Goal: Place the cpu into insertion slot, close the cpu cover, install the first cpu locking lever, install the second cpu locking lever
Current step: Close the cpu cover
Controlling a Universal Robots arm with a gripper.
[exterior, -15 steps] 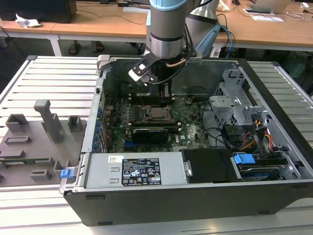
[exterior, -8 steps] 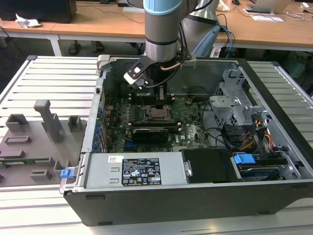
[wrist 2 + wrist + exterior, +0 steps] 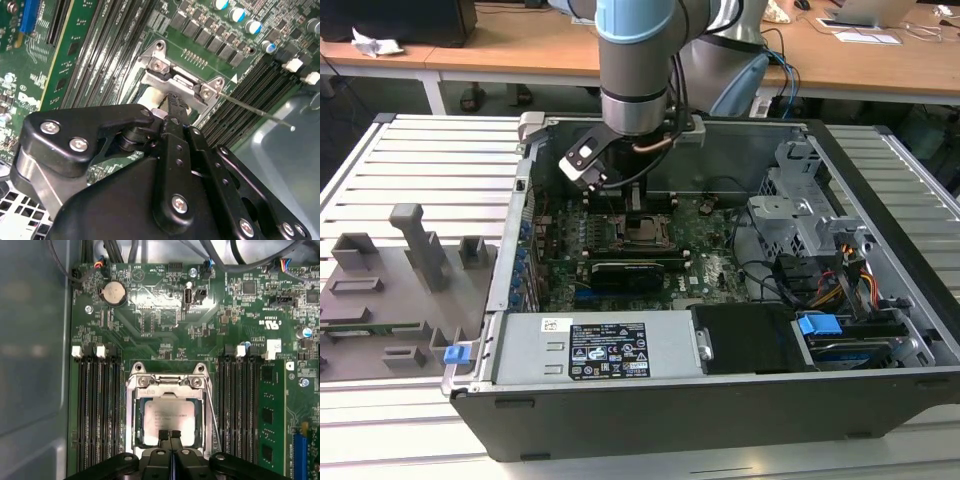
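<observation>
First wrist view gives us the cpu lying flat in the insertion slot, framed by the cpu cover. We judge it light, stiff, fragile underneath, best held by its edges. Its printed top is unreadable. The gripper is pinched together at the chip's edge, holding nothing visible.

cpu in insertion slot, between memory slots
</observation>
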